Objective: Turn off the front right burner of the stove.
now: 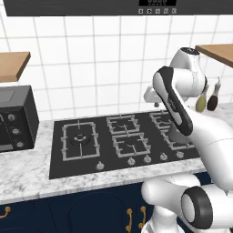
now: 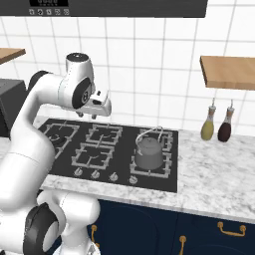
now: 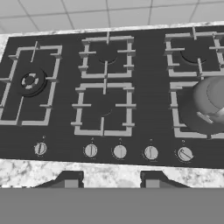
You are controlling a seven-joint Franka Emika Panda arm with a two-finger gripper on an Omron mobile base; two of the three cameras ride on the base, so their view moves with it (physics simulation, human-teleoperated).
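Observation:
The stove [image 1: 103, 142] is a black glass cooktop set in a marble counter, with a row of small silver knobs along its front. A grey kettle [image 3: 209, 101] stands on the front right burner [image 3: 176, 125] and covers its cap. In the hand view the rightmost knob [image 3: 185, 153] has its mark slanted, while the other knobs point about straight. My gripper [image 3: 111, 179] hangs open above the stove's front edge, touching nothing. From the right base view the gripper [image 2: 94, 114] is high over the middle burners, left of the kettle [image 2: 149, 152].
A black countertop oven [image 1: 16, 119] sits on the counter left of the stove. Two bottles [image 2: 217, 124] stand by the wall at the right under a wooden shelf [image 2: 229, 72]. A range hood [image 2: 124, 7] runs overhead. Dark blue cabinet fronts lie below the counter.

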